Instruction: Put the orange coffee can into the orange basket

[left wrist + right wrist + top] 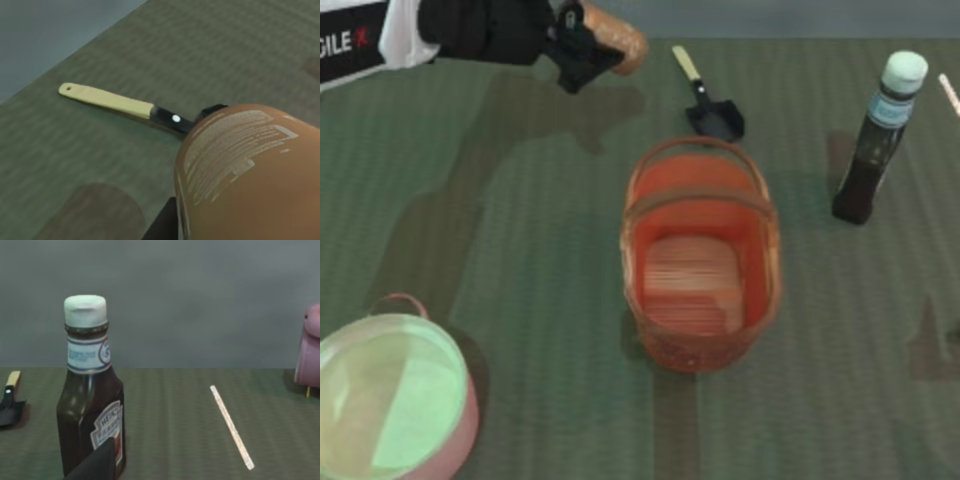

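Pink tub [395, 400] sits at the worktop's [540, 300] near left; our left hand [582, 45] pinches the orange coffee can [615, 38] aloft, left of the shovel [708, 100]; the orange basket [700, 255] stands centre, bottle [880, 135] right.

Basket [700, 262] mid-table, small shovel [708, 100] just behind it, bottle [880, 135] to its right, tub [392, 402] front left, can [616, 38] held back left.
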Controlling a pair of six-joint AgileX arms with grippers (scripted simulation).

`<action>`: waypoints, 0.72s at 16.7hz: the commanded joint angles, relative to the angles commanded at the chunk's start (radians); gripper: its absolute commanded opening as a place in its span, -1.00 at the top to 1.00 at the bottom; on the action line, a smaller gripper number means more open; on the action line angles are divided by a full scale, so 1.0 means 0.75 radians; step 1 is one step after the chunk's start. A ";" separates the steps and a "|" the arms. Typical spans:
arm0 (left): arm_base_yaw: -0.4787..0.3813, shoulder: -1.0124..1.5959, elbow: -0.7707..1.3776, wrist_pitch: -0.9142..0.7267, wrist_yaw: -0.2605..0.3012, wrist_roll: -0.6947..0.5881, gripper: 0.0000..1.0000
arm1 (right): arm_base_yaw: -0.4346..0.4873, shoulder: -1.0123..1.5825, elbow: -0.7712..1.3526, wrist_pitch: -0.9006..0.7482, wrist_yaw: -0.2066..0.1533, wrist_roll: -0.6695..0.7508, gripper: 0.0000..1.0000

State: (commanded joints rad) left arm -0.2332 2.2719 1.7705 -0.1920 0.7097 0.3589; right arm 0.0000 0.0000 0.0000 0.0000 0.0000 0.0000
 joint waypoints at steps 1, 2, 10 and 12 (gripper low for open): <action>-0.015 -0.043 -0.069 0.140 0.083 -0.044 1.00 | 0.000 0.000 0.000 0.000 0.000 0.000 -1.00; -0.030 -0.085 -0.138 0.277 0.164 -0.089 1.00 | 0.000 0.000 0.000 0.000 0.000 0.000 -1.00; -0.123 -0.336 -0.599 1.078 0.667 -0.377 1.00 | 0.000 0.000 0.000 0.000 0.000 0.000 -1.00; -0.133 -0.361 -0.653 1.151 0.719 -0.411 1.00 | 0.000 0.000 0.000 0.000 0.000 0.000 -1.00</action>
State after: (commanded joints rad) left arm -0.3330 2.0010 1.2805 0.6709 1.2491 0.0509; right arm 0.0000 0.0000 0.0000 0.0000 0.0000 0.0000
